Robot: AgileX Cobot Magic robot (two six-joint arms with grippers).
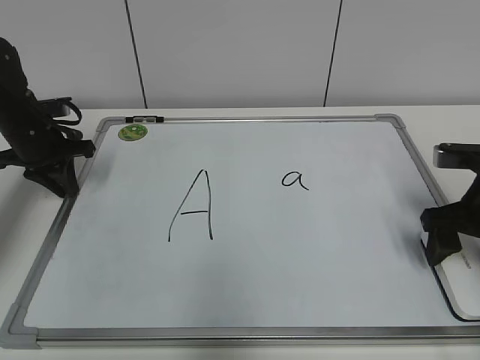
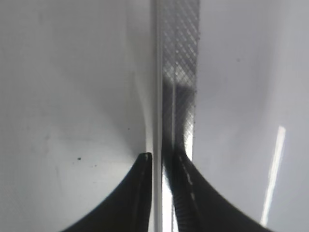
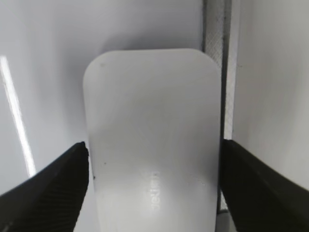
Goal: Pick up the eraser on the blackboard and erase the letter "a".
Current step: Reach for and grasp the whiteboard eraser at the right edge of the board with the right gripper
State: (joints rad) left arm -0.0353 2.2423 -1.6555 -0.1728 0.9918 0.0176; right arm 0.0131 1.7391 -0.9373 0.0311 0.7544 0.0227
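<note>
White wall panels with 2 dark vertical seams are seen behind a white table [image 1: 450, 116], on which the blackboard [image 1: 247, 292] is laid flat, a round green sticker [image 1: 133, 133] being placed at its far left corner. A large capital "A" [image 1: 193, 206] is written left of the board's middle, and the letter "a" [image 1: 295, 179] is written to its right, nearer the far edge. The eraser [image 3: 152, 140] is found at the board's right edge, near the front right corner, just inside the frame. The right gripper [image 3: 153, 166] is spread wide, 1 finger at each long side of the eraser, contact not being discernible. The left gripper [image 2: 161, 162] is positioned at the board's left edge, its fingers nearly closed astride the frame rail; a grip cannot be confirmed.
</note>
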